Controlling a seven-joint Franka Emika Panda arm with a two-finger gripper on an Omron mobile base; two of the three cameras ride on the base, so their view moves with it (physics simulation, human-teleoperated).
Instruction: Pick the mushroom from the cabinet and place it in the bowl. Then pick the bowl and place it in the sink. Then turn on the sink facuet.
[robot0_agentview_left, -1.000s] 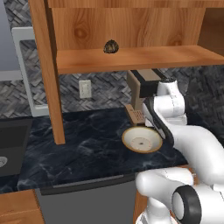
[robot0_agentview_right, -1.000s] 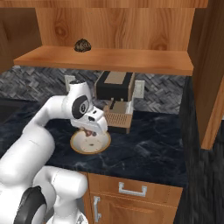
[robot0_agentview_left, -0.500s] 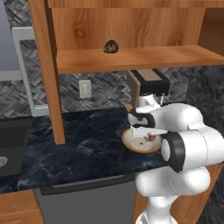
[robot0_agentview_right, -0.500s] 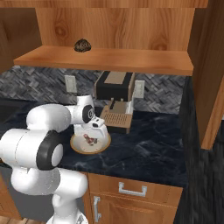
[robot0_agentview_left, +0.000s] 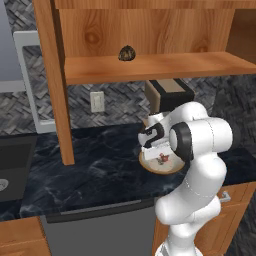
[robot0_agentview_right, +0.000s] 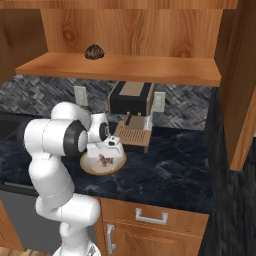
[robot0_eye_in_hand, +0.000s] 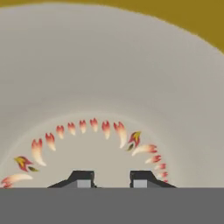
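Observation:
The mushroom (robot0_agentview_left: 127, 53) (robot0_agentview_right: 93, 51) is a dark lump on the open shelf of the wooden cabinet (robot0_agentview_left: 150, 67) (robot0_agentview_right: 120, 67). Below it, the bowl (robot0_agentview_left: 170, 167) (robot0_agentview_right: 90, 166) sits on the dark counter, cream inside with a red flame pattern (robot0_eye_in_hand: 87, 131) and a tan rim. My gripper (robot0_agentview_left: 158, 151) (robot0_agentview_right: 106, 153) (robot0_eye_in_hand: 111, 179) hangs low inside the bowl, open, its tips pointing at the bowl's floor with nothing between them. A corner of the black sink (robot0_agentview_left: 12, 162) shows at far left. The sink faucet is out of view.
A black and tan coffee machine (robot0_agentview_left: 167, 92) (robot0_agentview_right: 131, 102) stands against the wall right behind the bowl. The cabinet's open door hangs above the counter left of the bowl. Drawers with handles (robot0_agentview_right: 150, 216) sit under the counter edge.
The arm has folded over and the hand has dropped from above the bowl down into it. Bowl and mushroom have stayed put.

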